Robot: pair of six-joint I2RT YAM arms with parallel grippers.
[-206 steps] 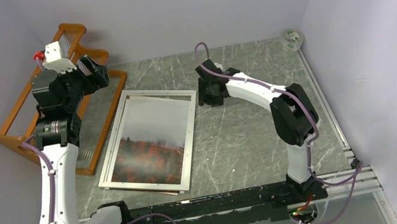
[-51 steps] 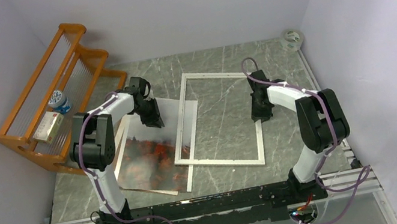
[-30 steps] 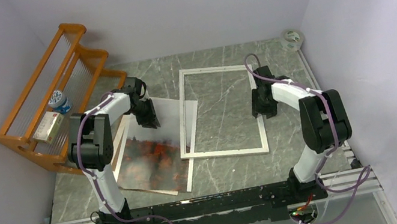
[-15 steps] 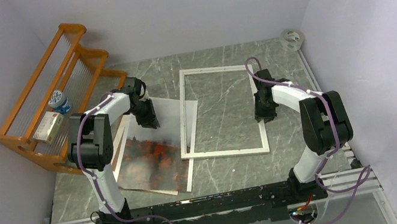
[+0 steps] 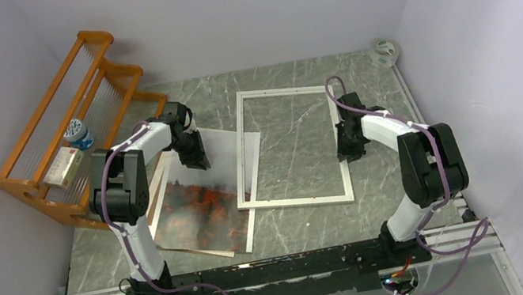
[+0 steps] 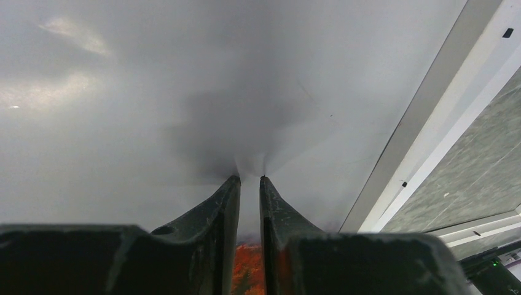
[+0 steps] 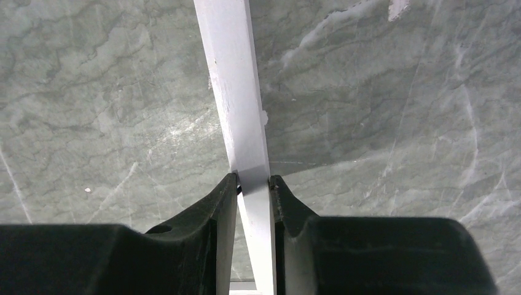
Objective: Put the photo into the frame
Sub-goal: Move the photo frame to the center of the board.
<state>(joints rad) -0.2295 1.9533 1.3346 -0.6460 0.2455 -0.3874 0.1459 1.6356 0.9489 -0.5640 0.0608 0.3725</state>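
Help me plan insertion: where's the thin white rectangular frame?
Top view, centre: the frame, right rail in the right hand, left rail overlapping the misty red-tree photo.

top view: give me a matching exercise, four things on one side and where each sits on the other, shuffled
Things
1. the photo
2. the frame
3. the orange rack
4. the tape roll

Places
a. far right corner of the table
b. along the left wall
c. flat in the middle, marble showing through it
d. left of centre, its right edge under a white rail

Pairs: 1-d, 2-c, 3-b, 4-a
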